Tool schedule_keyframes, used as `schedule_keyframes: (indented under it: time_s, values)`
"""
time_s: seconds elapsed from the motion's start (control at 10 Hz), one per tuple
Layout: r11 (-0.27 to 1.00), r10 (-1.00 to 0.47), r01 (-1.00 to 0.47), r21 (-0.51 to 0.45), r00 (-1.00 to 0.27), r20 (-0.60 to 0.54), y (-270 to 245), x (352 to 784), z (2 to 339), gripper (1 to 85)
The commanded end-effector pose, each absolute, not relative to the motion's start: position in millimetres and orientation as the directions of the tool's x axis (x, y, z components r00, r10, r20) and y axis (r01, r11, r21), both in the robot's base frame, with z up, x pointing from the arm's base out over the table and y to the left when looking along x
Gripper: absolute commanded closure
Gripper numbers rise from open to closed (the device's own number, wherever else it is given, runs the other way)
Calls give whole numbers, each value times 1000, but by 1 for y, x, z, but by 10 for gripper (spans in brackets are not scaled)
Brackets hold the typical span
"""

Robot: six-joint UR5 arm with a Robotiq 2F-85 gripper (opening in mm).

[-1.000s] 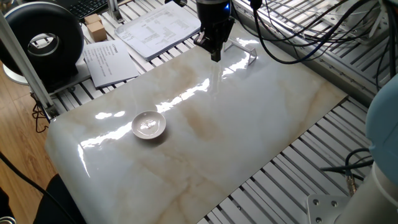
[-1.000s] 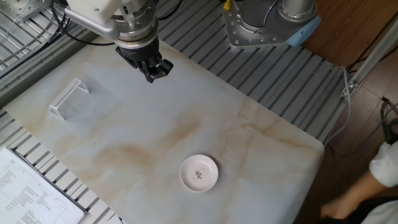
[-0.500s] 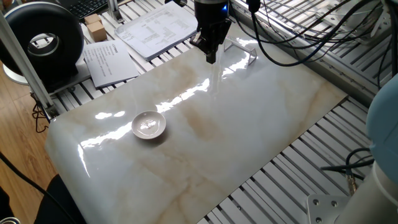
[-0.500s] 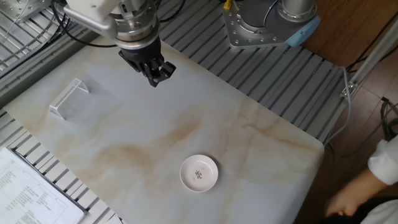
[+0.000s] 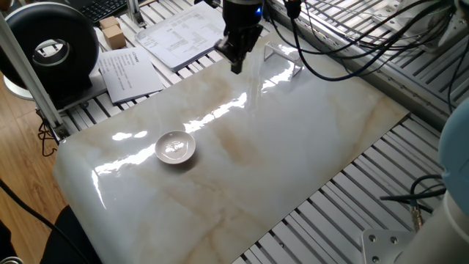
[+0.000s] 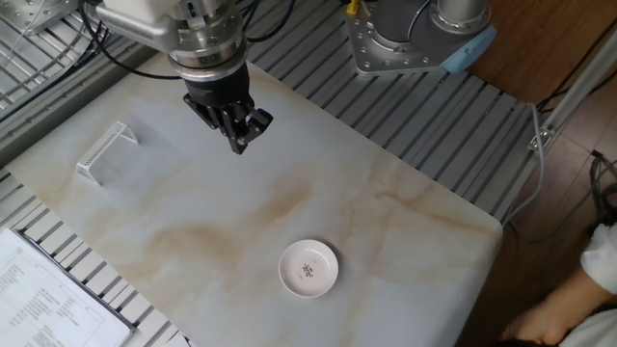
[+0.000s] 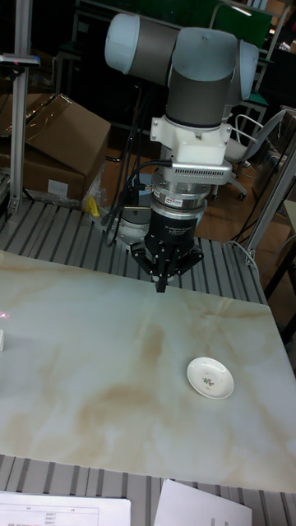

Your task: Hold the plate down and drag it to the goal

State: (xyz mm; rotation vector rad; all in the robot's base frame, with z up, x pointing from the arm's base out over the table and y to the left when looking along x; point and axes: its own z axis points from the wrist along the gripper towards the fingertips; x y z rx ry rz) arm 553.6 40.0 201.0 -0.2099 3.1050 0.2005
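The plate (image 5: 175, 147) (image 6: 308, 268) (image 7: 210, 377), a small white round dish with a tiny flower mark in its middle, lies alone on the marble tabletop. The goal (image 5: 284, 59) (image 6: 106, 151), a white bracket, stands near the far end of the slab. My gripper (image 5: 237, 67) (image 6: 238, 146) (image 7: 161, 285) hangs above the marble between the two, fingers pressed together and pointing down, holding nothing. It is well apart from the plate and closer to the goal.
Printed paper sheets (image 5: 183, 33) (image 6: 39, 289), a small cardboard box (image 5: 111, 31) and a black round device (image 5: 51, 50) lie beyond the slab's edge. The arm's base (image 6: 415, 39) stands on the slatted table. A person's sleeve (image 6: 598, 255) shows at the right edge.
My gripper has shifted a little over the marble, away from the goal and toward the plate's side. The plate and goal have stayed still.
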Motion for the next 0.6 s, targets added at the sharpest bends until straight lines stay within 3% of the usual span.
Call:
schedule_keyframes:
  time_s: [0.0,0.3,0.5]
  values:
    - [978,-123,-129,162,-991,-52,49,558,204,820]
    - [966,-127,-140,218,-989,-73,69,566,203,507]
    - [970,-111,-122,212,-992,-62,84,580,191,497]
